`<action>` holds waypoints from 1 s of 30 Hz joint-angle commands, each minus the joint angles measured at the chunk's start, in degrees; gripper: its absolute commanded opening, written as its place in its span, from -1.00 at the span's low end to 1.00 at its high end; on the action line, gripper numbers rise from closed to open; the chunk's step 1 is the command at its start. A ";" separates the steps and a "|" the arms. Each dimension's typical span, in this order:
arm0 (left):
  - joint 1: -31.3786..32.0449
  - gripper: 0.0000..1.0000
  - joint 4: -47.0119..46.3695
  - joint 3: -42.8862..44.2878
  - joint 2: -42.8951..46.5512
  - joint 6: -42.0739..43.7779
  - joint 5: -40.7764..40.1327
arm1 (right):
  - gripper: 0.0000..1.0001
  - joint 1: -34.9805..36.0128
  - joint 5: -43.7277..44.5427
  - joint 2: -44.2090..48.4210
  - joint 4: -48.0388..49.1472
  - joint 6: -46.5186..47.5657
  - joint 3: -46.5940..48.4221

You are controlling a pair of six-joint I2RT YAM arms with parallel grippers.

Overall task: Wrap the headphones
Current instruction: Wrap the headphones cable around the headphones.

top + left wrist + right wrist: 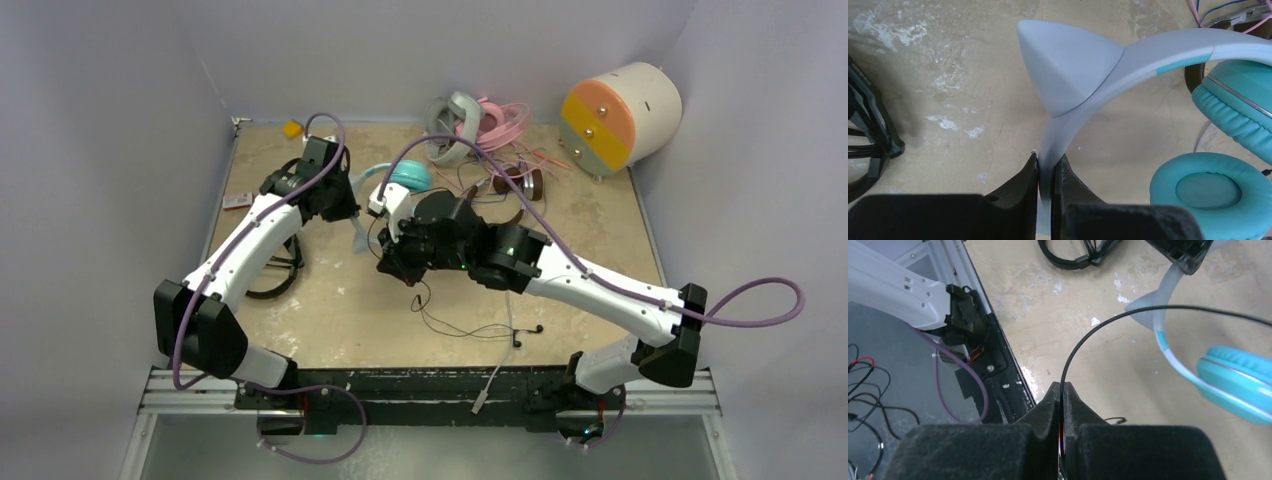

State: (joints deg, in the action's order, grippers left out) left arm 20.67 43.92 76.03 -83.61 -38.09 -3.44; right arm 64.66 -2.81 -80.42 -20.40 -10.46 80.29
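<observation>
The teal-and-white headphones [405, 177] are held up off the table, left of its middle. Their white band with a cat-ear bump [1068, 70] and teal ear cups [1208, 192] fill the left wrist view. My left gripper [1048, 162] is shut on the white band. My right gripper [1062, 386] is shut on the thin black cable [1108, 322], which arcs up and right past the teal cup [1235, 382]. In the top view the right gripper [392, 262] is just in front of the headphones, the left gripper [350, 212] beside them. Loose cable [470, 325] trails toward the front edge.
Black headphones [278, 272] lie under the left arm. Grey-white [455, 128], pink [500, 122] and brown-and-silver [520, 182] pairs are piled at the back. A big cream cylinder [620, 115] with an orange-and-yellow face stands at the back right. Walls close in on three sides.
</observation>
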 commanded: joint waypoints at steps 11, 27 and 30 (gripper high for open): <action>4.39 -1.00 -7.02 5.54 -0.95 20.60 -6.34 | -1.00 0.38 9.20 -4.57 -35.59 8.27 30.38; 1.68 -1.00 -5.42 3.46 9.27 5.63 -28.55 | -1.00 -15.33 19.40 17.42 -25.08 -1.43 -0.65; 1.66 -1.00 -5.77 2.45 12.59 4.80 -31.76 | -1.00 -23.10 13.13 20.61 -15.55 -5.26 -11.83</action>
State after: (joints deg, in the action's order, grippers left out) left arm 22.44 42.70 78.85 -77.43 -28.75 -28.62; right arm 48.69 16.67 -61.21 -47.20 -9.74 78.46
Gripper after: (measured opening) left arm 0.060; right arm 0.011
